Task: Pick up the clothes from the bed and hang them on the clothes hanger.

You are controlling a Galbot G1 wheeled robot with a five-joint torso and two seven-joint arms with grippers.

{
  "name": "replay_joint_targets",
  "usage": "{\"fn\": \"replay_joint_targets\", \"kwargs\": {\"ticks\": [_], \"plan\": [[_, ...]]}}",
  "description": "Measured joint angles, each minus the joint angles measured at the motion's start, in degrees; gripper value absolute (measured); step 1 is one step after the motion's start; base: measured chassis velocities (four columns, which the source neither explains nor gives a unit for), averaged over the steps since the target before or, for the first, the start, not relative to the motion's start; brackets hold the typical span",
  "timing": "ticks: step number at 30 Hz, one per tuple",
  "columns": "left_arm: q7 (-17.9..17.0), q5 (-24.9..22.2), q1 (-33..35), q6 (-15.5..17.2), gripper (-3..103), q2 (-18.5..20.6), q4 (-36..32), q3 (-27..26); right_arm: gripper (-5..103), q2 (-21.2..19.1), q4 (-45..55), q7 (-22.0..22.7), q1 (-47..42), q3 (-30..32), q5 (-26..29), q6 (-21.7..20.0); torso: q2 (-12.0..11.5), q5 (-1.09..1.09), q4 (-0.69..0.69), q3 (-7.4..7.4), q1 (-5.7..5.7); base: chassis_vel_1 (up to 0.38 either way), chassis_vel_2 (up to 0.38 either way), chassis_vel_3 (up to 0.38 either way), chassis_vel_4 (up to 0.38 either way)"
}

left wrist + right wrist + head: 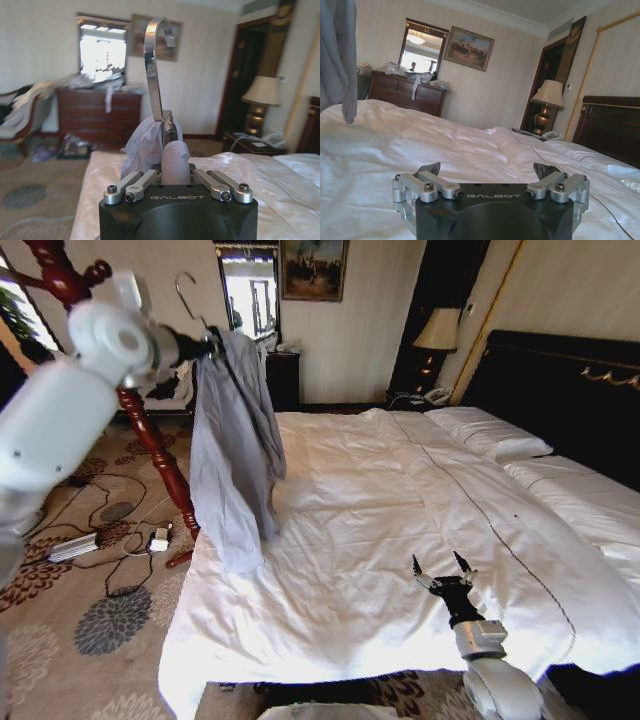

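Head view high over the bed (380, 510); both wrist views low, sharing it.

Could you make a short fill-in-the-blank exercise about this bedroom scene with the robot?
1. The left claw holds the clothes hanger with the grey-blue ____ hanging from it.
2. The right claw hovers over the white bed with its fingers ____.
3. The hanger's hook is made of silver ____.
4. The lamp stands beside the black ____.

Missing words: jacket; open; metal; headboard
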Motion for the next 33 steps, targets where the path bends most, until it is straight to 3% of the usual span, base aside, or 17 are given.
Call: {"fn": "replay_joint_targets", "kwargs": {"ticks": [3, 9, 21, 26, 33], "plan": [[-3.66, -2.83, -2.39, 0.24, 15, -1.42, 3.80, 1.51, 100, 0.00, 0.00, 0.00, 0.00, 0.00, 0.00, 0.00, 0.00, -0.01, 0.02, 0.00, 0.00, 0.000, 0.000, 0.000, 0.000], [-3.78, -3.66, -4.18, 0.25, 15, -1.91, 8.16, 2.33, 100, 0.00, 0.00, 0.00, 0.01, 0.00, 0.00, 0.00, 0.00, -0.03, 0.04, 0.00, 0.00, 0.000, 0.000, 0.000, 0.000], [0.41, -1.48, -9.46, 0.11, 15, -5.28, 18.93, 4.35, 100, 0.00, 0.00, 0.00, 0.01, 0.00, 0.00, 0.00, 0.00, -0.01, 0.01, -0.01, -0.01, 0.000, 0.000, 0.000, 0.000], [3.24, 1.64, -12.67, 0.03, 15, -6.59, 24.46, 5.76, 100, 0.00, 0.00, 0.00, 0.01, 0.00, 0.00, 0.00, 0.00, -0.02, 0.01, -0.01, -0.01, 0.000, 0.000, 0.000, 0.000], [5.07, 3.05, -14.84, -0.03, 15, -5.70, 26.95, 7.51, 100, 0.00, 0.00, 0.00, 0.01, 0.00, 0.00, 0.00, 0.00, -0.01, 0.03, -0.01, -0.01, 0.000, 0.000, 0.000, 0.000]]}}
